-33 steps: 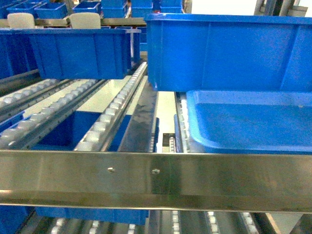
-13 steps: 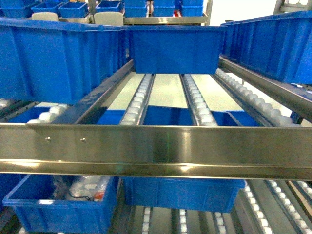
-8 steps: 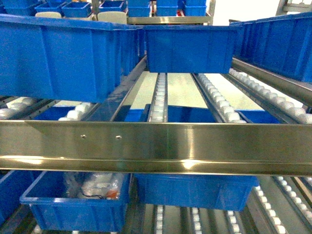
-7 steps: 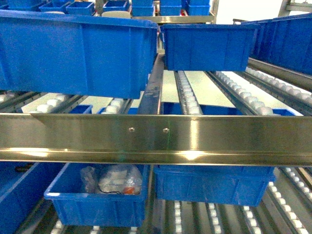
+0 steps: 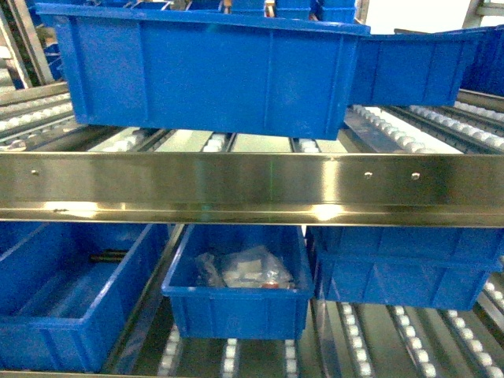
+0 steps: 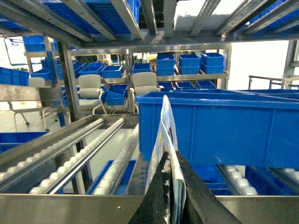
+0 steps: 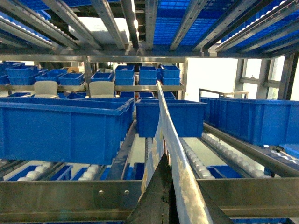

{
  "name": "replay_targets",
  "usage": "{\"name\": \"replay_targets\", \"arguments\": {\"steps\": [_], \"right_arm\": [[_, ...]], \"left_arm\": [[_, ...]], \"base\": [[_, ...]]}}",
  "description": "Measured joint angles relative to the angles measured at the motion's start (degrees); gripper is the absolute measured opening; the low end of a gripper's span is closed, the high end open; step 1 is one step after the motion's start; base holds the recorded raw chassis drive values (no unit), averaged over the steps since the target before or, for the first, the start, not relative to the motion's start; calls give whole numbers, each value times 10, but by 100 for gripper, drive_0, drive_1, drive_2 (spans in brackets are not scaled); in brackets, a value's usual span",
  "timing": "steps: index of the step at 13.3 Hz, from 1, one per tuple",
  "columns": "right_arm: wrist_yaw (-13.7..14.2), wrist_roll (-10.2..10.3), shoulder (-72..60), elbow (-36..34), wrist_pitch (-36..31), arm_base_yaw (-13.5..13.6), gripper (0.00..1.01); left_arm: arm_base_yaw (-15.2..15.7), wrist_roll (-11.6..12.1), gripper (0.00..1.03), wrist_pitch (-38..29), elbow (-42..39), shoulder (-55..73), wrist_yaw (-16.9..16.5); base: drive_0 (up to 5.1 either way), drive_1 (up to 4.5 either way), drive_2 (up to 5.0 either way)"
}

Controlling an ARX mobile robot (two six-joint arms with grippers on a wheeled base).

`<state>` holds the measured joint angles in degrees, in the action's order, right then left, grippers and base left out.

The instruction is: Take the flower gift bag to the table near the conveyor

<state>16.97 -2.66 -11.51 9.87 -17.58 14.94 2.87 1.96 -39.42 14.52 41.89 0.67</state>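
— Where is the flower gift bag [image 6: 164, 140] right now?

— Up in the air, held edge-on between both arms. In the left wrist view its thin printed edge rises from the left pincer [image 6: 174, 186], whose two dark fingers [image 6: 159, 196] are pressed together on it. In the right wrist view the bag shows as a long pale strip running up from the right pincer [image 7: 161, 191], which likewise pinches its lower part.

— Does the head camera catch the bag or the arms?

— No, neither shows there. That view is filled by a shiny steel rail [image 5: 252, 187] running across the middle, with the conveyor [image 5: 409, 134] behind it: lanes of small white rollers in grey steel frames.

— What sits on those lanes?

— A large blue bin [image 5: 205, 71] rests on the upper lane just behind the rail, towards the left, and another blue bin [image 5: 417, 71] stands at the right behind it. Below the rail, a smaller blue bin [image 5: 236, 303] holds some clear plastic-wrapped items [image 5: 244, 269]; what they are I cannot tell. A long open bin [image 5: 63, 303] lies at the lower left, and a further bin [image 5: 402, 264] at the lower right.

— Anything beyond the racks?

— In the left wrist view, two pale chairs [image 6: 91, 88] stand far back among stacked blue bins. The counter is in none of the views.
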Motion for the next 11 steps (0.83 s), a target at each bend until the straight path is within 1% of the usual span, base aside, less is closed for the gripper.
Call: {"name": "replay_targets", "arguments": {"steps": [11], "right_arm": [[0, 0, 0, 0, 1, 0, 2]], "left_arm": [[0, 0, 2, 0, 0, 0, 0]], "base": [[-458, 69, 398]]}}
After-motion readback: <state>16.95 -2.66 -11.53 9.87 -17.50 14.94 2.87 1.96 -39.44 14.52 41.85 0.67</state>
